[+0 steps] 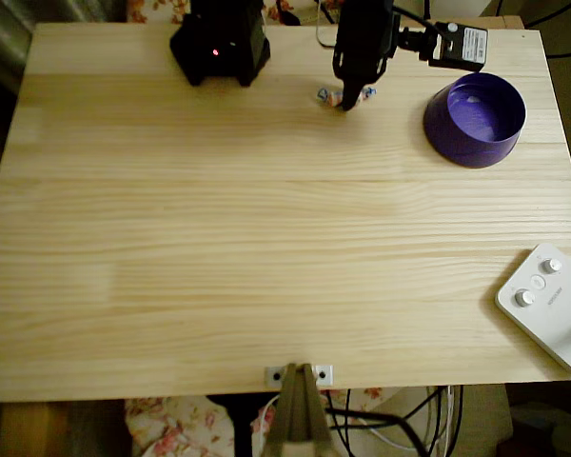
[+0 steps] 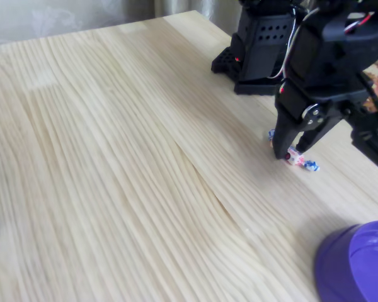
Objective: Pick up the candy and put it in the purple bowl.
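Pincer (image 2: pixel 292 151) straddles candy (image 2: pixel 297 157) near table's (image 1: pixel 266 248) far edge.

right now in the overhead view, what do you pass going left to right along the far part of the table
black arm base → candy with the tool down on it → purple bowl

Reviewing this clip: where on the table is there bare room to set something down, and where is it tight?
The wide wooden middle and left of the table is bare. Free too is the strip between the purple bowl and the white device. It is crowded along the far edge: the arm's base, the gripper straddling the candy, then the bowl.
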Robot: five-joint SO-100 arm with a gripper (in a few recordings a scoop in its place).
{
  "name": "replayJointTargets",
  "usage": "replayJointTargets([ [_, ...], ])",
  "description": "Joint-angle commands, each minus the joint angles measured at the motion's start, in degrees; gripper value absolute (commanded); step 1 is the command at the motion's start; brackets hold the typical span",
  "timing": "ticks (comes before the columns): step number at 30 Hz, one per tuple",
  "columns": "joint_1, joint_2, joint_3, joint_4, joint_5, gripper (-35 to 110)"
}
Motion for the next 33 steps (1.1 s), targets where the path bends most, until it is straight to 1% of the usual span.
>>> replayJointTargets([
  [1,0.8,-2.5,1.3,-2.1,0.0,9],
  [4,1.4,-2.1,1.3,-2.2,1.1,1],
  [8,1.6,0.5,1.6,-1.8,1.5,-1],
  [11,1.6,6.9,0.3,2.2,2.0,-1],
  [15,1.5,17.5,-6.9,7.9,3.7,-1],
  [18,0.2,17.6,-15.4,9.4,4.7,-1],
  [25,-1.4,5.8,-30.6,2.6,6.8,-1],
  [30,-0.6,-1.5,-35.5,-4.7,10.6,-1],
  [33,-0.4,-5.4,-38.9,-5.4,11.5,-1],
])
